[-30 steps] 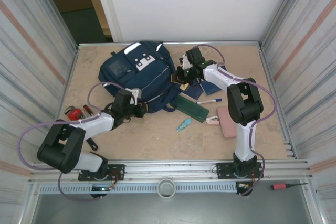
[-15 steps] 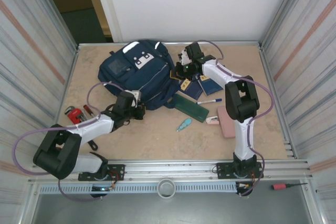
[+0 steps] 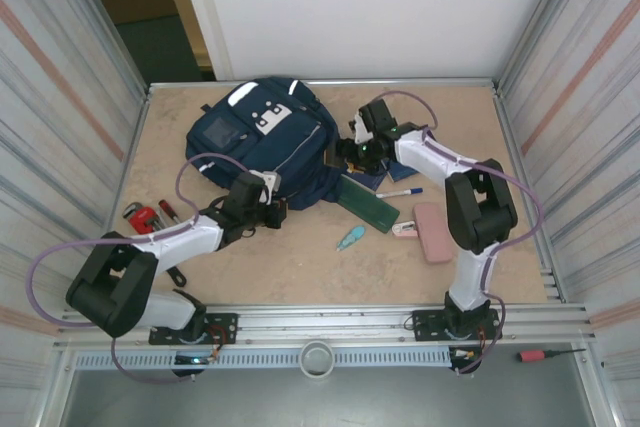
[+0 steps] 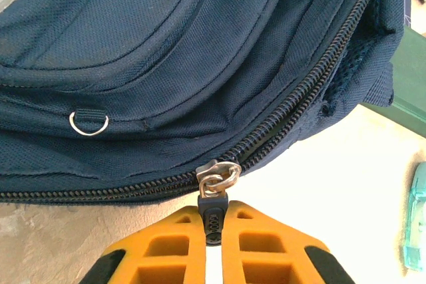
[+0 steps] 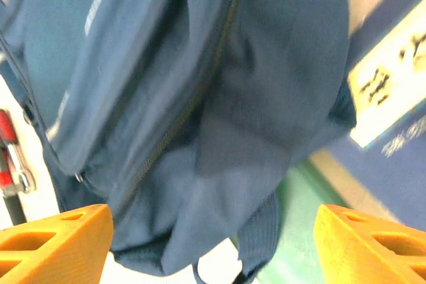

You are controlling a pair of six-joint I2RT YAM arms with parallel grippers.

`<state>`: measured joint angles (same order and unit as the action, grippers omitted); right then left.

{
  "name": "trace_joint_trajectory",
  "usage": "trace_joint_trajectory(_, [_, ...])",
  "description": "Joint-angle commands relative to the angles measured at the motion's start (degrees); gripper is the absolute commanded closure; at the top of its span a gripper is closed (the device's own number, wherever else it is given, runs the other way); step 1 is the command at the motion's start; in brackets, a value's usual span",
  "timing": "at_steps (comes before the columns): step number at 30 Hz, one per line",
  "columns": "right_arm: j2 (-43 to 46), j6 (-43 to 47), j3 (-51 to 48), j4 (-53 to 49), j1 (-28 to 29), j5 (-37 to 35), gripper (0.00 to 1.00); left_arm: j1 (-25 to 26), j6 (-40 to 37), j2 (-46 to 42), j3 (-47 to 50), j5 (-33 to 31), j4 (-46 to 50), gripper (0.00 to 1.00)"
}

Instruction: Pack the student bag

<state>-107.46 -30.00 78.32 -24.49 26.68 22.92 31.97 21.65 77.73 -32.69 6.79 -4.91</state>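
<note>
A: Left side first. What do we log?

B: Red-handled tools (image 3: 145, 215) lie on the table (image 3: 300, 272) near the left wall. Just right of them, the left gripper (image 3: 268, 209) sits at the near edge of the student bag (image 3: 262, 132).

A: Jaws?

B: Pressed together. In the left wrist view we see the orange fingers (image 4: 259, 244) pinching the black zipper pull (image 4: 212, 216). Its metal slider (image 4: 217, 174) sits on the zip track of the bag.

A: Bag position?

B: We record it lying flat on the far left-centre of the table, front pocket up.

A: Moving right.

B: The right gripper (image 3: 352, 152) is at the bag's right edge. Its jaws are spread wide, with nothing clamped between them. The right wrist view is blurred, but we make out a navy booklet (image 5: 393, 91) with a yellow label beside the bag.

A: Further right?

B: A dark green pencil case (image 3: 368, 203) lies just beside the bag's near-right corner. Then come a small teal item (image 3: 351, 238), a pen (image 3: 400, 192) and a pink case (image 3: 433, 231).
</note>
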Motion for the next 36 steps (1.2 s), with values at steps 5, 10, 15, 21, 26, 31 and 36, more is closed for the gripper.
trace_joint_trajectory(5, [-0.98, -2.74, -3.62, 4.64, 3.97, -1.16, 0.23, 0.64, -1.96, 0.31, -2.03, 1.45, -0.80, 1.00])
trace_joint_trajectory(10, [-2.03, -3.49, -3.42, 7.42, 3.57, 0.02, 0.56, 0.46, -2.22, -0.42, -1.94, -1.24, 1.04, 1.00])
trace_joint_trajectory(15, [1.19, -3.53, -4.30, 9.13, 1.54, 1.94, 0.91, -1.95, -2.26, -2.51, -0.57, -4.65, 3.80, 1.00])
trace_joint_trajectory(21, [3.60, -3.19, -3.97, 9.41, -0.90, 7.60, 1.00, -6.92, -2.10, -4.84, 1.60, -5.20, 4.94, 1.00])
trace_joint_trajectory(26, [4.03, -1.22, -2.27, 6.88, -2.40, 8.19, 1.00, -9.25, -2.02, -4.70, 1.84, -7.79, 6.03, 1.00])
trace_joint_trajectory(31, [4.71, 1.11, -0.30, 4.25, -3.30, 8.62, 1.00, -14.06, 0.25, -5.63, 3.41, -7.50, 4.79, 1.00])
trace_joint_trajectory(36, [4.28, 2.97, 1.27, 2.41, -3.30, 9.01, 1.00, -16.76, 1.05, -5.04, 2.68, -8.43, 3.82, 1.00])
